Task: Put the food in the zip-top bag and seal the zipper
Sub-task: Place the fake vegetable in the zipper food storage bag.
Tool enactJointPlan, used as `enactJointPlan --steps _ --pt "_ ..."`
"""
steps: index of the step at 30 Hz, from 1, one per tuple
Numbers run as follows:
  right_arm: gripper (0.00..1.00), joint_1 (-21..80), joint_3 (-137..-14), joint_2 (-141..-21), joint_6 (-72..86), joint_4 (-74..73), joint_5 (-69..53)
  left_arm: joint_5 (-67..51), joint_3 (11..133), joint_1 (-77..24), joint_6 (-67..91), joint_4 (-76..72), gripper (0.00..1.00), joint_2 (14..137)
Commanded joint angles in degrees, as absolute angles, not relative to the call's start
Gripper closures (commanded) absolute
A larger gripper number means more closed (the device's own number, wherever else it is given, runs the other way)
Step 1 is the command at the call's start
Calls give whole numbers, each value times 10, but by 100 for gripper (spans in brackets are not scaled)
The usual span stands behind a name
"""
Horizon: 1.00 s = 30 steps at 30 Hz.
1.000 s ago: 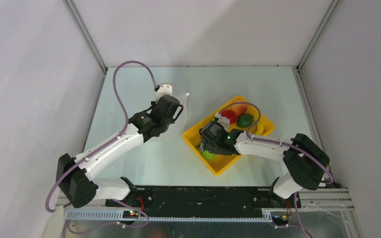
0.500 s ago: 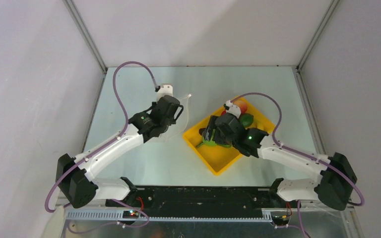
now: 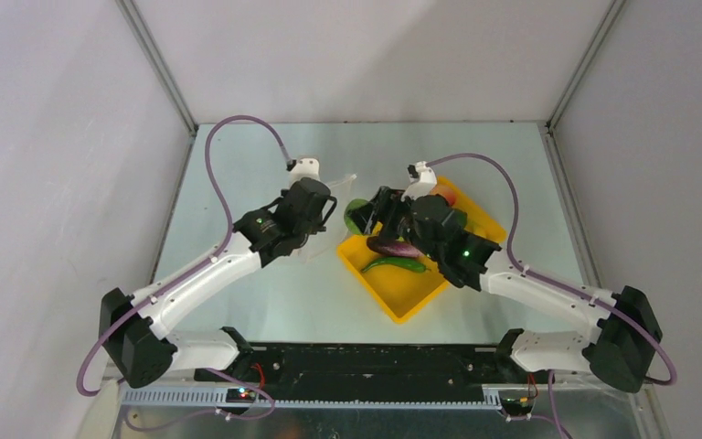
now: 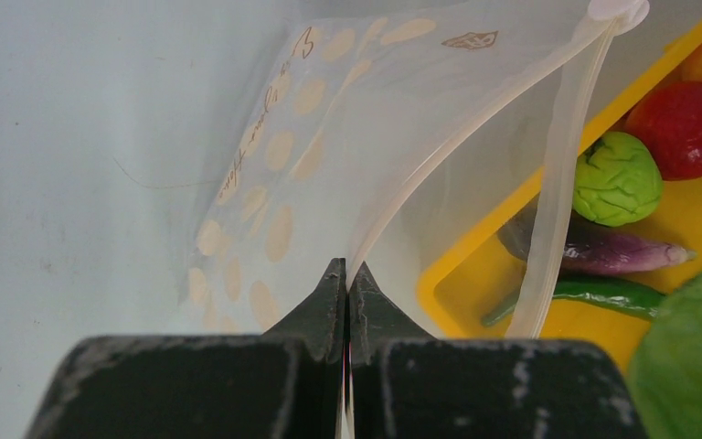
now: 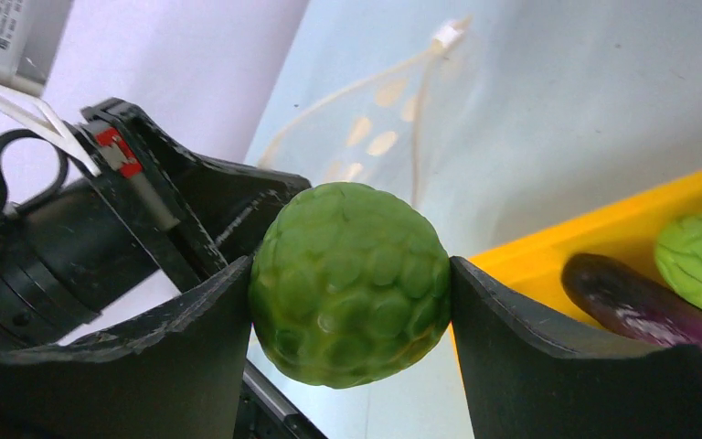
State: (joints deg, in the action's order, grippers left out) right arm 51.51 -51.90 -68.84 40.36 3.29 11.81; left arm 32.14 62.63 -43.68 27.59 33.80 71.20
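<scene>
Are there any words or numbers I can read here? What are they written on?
Nothing here reads clearly.
On the zip-top bag, slanted brown writing: too blurred to read.
Near the bag's top edge, a small emblem: too small to read.
At the top left of the right wrist view, a white label: tiny print, unreadable.

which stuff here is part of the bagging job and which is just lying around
Job: zip-top bag, zipper, green fruit in the right fingers, eggplant, green chili pepper, tomato, second green fruit.
Lying about: yellow tray, purple cables.
</scene>
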Motion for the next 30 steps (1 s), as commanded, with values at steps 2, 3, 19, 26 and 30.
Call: enactJointPlan --steps 2,3,19,26,30 --pt "59 513 -555 -722 393 132 78 305 628 -445 287 330 100 695" --pt "59 514 -562 -732 398 135 73 303 629 -445 288 329 100 695" --pt "36 516 -602 -830 460 74 118 277 623 -451 298 321 100 681" --pt "17 520 -643 -853 479 17 133 256 616 -452 296 309 100 668" --pt "4 526 -668 -859 480 -28 149 254 615 -452 296 308 100 666"
